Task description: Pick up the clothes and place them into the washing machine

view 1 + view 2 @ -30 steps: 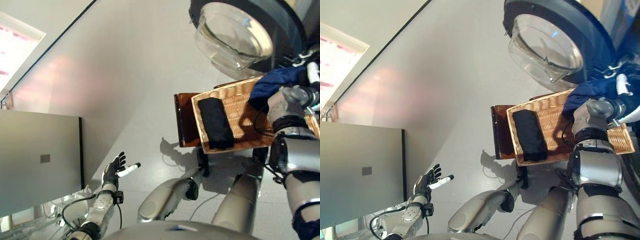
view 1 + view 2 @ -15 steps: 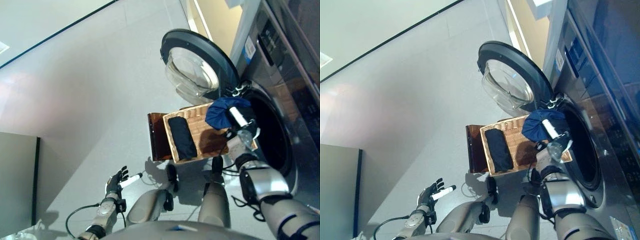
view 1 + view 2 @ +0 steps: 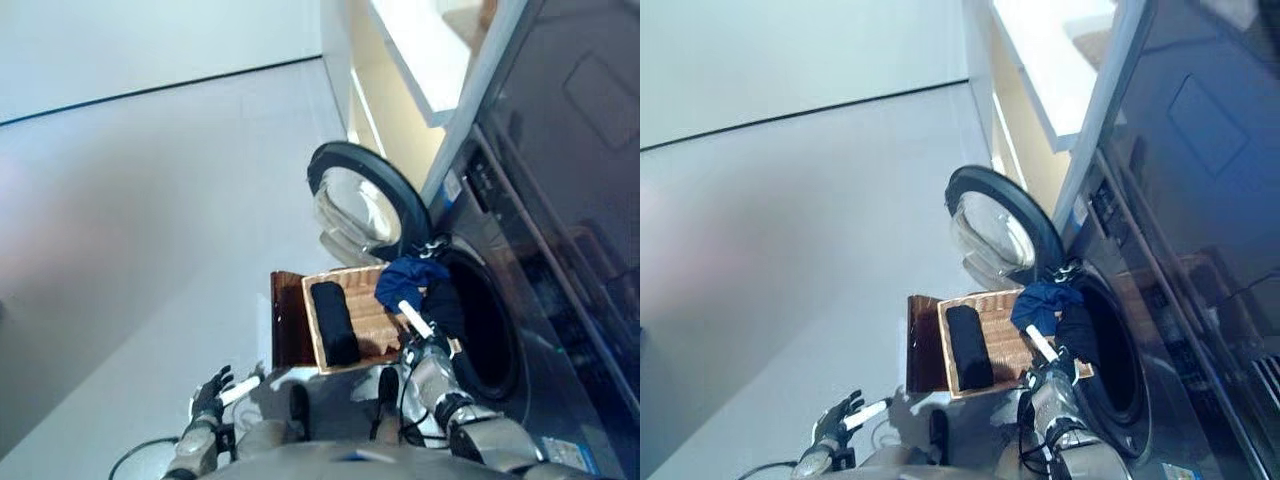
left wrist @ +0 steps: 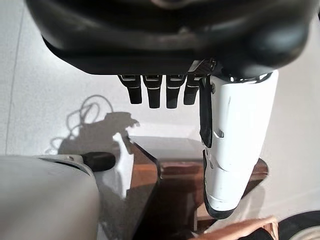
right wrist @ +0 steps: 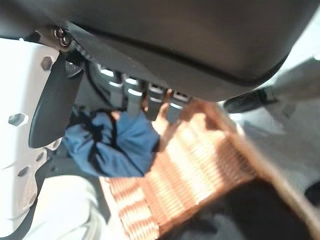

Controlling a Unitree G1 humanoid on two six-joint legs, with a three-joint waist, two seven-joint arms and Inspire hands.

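Observation:
A blue cloth (image 3: 408, 280) is just past my right hand (image 3: 428, 345), whose fingers are spread open beside the white-covered thumb. It is up at the rim of the washing machine's dark drum opening (image 3: 485, 335), over the basket's far end. In the right wrist view the blue cloth (image 5: 110, 147) bunches just past the fingers (image 5: 145, 102). A folded black garment (image 3: 333, 322) lies in the wicker basket (image 3: 375, 318). My left hand (image 3: 212, 390) hangs low at the left, open and holding nothing.
The round glass door (image 3: 360, 205) of the washing machine stands swung open beyond the basket. The basket rests on a brown stool (image 3: 285, 330), which also shows as a brown stool (image 4: 165, 190) in the left wrist view. Pale floor spreads to the left.
The camera has swung, bringing more of the machine's front into view. My right hand has opened beside the blue cloth near the drum opening. The left hand stays low and open.

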